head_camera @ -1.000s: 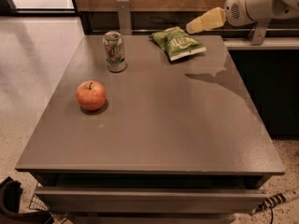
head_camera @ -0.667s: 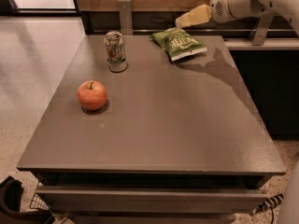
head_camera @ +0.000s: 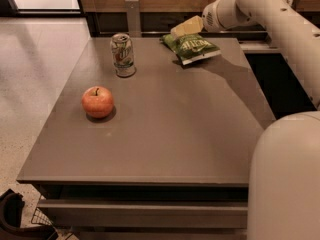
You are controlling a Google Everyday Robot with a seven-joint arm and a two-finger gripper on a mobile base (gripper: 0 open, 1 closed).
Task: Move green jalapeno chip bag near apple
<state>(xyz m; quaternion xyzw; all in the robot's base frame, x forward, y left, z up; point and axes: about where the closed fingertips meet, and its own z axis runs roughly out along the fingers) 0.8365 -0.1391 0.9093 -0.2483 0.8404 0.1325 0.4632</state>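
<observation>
Green jalapeno chip bag lies at the far right of the desk, long axis running left to right, directly below the gripper, whose opening I cannot tell, with the apple well apart at near left.

Gripper beside green jalapeno chip bag; soda can flanks bare tabletop toward apple.

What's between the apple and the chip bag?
Bare table in the camera view; the soda can stands just beside the line from the apple. The gripper is at the green chip bag's far edge.
</observation>
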